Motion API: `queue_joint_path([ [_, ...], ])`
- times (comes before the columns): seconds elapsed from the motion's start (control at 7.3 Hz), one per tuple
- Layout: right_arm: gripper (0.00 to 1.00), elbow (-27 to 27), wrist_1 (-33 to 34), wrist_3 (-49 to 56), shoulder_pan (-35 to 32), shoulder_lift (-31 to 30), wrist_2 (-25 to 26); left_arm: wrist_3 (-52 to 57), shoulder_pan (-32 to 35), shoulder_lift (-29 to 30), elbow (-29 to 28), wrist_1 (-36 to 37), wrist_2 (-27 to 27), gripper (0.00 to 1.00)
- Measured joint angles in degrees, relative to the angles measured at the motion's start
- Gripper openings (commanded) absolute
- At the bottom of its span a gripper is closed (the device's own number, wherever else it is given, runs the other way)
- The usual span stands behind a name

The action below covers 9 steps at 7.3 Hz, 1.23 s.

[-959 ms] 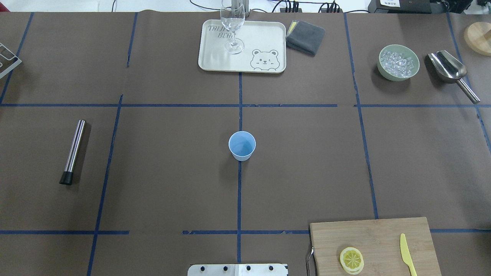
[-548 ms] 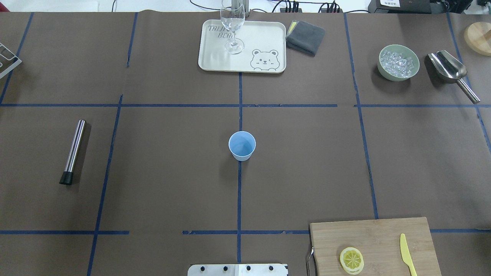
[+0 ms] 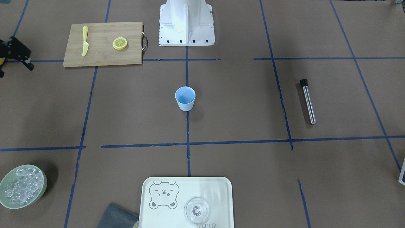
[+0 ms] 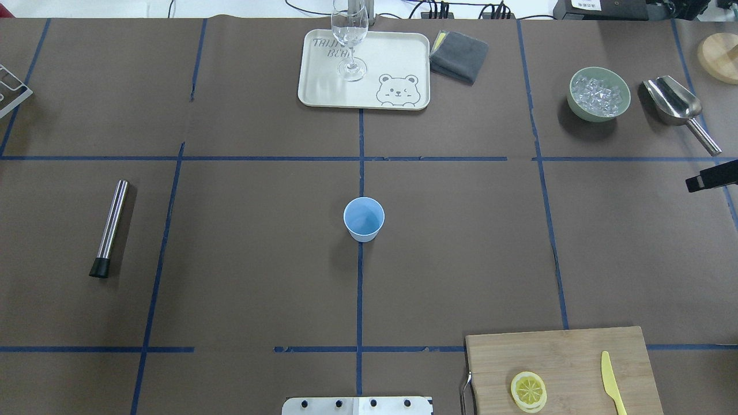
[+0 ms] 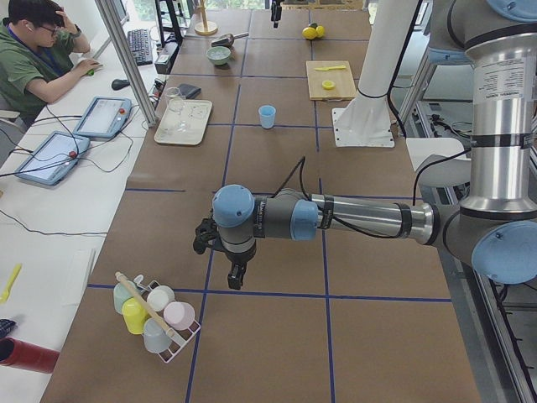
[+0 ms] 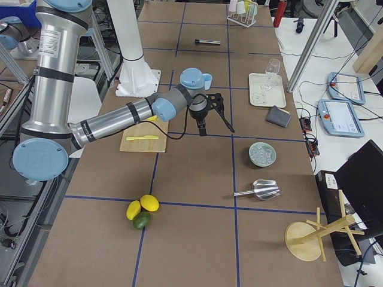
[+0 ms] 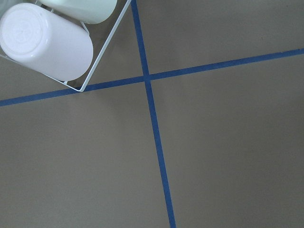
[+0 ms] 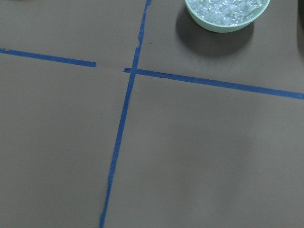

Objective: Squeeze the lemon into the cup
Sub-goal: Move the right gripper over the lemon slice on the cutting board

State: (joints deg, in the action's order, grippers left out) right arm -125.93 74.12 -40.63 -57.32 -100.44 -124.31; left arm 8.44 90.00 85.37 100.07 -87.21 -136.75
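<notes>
1. Yellow-rinded, the lemon (image 4: 528, 390) lies on the wooden cutting board (image 4: 576, 351) at our near right, beside a yellow knife (image 4: 612, 383).
2. At mid-table the cup (image 4: 364, 219) stands upright, well apart from the lemon.
3. Our right gripper (image 6: 216, 128) hangs farther out, near the ice bowl (image 4: 576, 106), jaws apart and empty.
4. Our left gripper (image 5: 235, 273) hovers by a cup rack (image 5: 186, 340); it is parted wide.
</notes>
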Motion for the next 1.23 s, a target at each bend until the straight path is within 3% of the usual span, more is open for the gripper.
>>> queue_joint_path([
  [0.27, 1.0, -5.63, 0.02, -14.79, 14.02, -0.1, 8.77, 0.01, 0.0, 0.0, 0.19, -0.3, 0.0, 1.0],
  [0.55, 1.0, -8.0, 0.07, -28.96, 29.49, -0.24, 21.72, -0.17, 0.0, -0.02, 0.24, -1.64, 0.0, 1.0],
  [0.96, 1.0, -8.15, 0.29, -44.24, 50.21, -1.23, 41.89, -0.13, 0.0, 0.05, 0.29, -2.23, 0.0, 1.0],
  [1.23, 1.0, -6.35, 0.27, -48.85, 57.37, -1.07, 48.54, -0.12, 0.0, 0.19, 0.39, -2.28, 0.02, 1.0],
])
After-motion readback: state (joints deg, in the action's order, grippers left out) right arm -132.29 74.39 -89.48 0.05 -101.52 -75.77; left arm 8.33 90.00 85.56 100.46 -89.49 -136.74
